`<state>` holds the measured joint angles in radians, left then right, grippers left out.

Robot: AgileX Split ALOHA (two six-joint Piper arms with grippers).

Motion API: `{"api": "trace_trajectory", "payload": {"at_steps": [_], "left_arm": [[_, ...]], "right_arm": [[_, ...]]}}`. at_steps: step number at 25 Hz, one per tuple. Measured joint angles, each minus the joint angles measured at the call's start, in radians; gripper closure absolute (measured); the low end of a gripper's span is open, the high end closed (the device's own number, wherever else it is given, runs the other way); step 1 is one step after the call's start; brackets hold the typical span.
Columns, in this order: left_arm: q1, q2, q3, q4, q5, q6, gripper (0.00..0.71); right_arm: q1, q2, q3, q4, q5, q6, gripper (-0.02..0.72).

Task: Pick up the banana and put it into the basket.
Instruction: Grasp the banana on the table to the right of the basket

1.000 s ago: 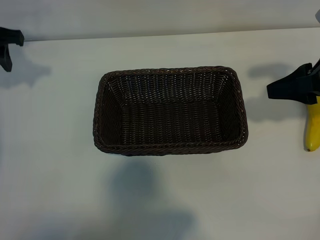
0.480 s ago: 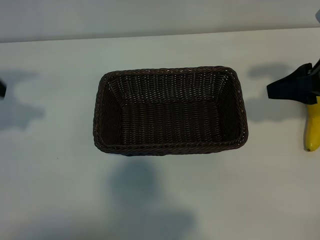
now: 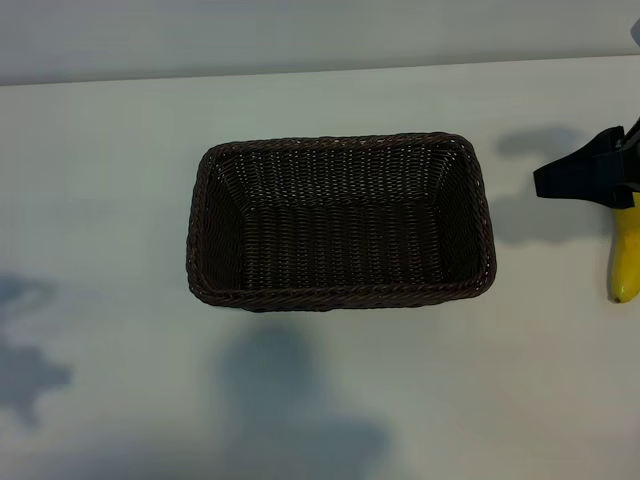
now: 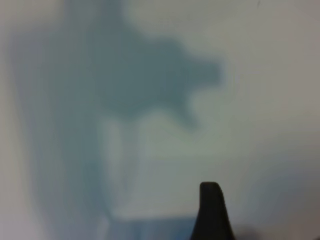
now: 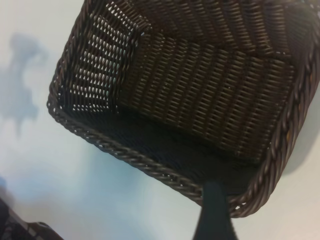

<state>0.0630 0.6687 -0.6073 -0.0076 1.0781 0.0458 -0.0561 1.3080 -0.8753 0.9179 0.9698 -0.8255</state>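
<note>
Banana [image 3: 626, 262] lies on the desk [image 3: 100, 200] at the far right, well apart from the empty basket [image 3: 340, 145]. My right hand [image 3: 585, 178] hangs over its upper end, released, holding nothing. I'd judge it light, smooth, easily bruised; grip mid-body, gently.

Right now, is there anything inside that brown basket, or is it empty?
Empty. The basket shows only bare woven floor in both the exterior and right wrist views; the banana lies outside it on the table, off to its right.
</note>
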Motion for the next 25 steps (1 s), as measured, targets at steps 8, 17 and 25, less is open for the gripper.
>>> {"api": "trace_trajectory", "payload": {"at_steps": [8,17,25], "left_arm": [[0.0,-0.359,0.104,0.0,-0.032,0.003,0.17],[0.0,-0.576,0.104,0.0,-0.032,0.003,0.17],[0.0,-0.676,0.106,0.0,-0.032,0.003,0.17]], "right_arm": [[0.0,0.0,0.0,0.0,0.0,0.0,0.182],[0.0,0.0,0.0,0.0,0.0,0.0,0.182],[0.0,0.0,0.0,0.001,-0.001,0.008,0.182]]}}
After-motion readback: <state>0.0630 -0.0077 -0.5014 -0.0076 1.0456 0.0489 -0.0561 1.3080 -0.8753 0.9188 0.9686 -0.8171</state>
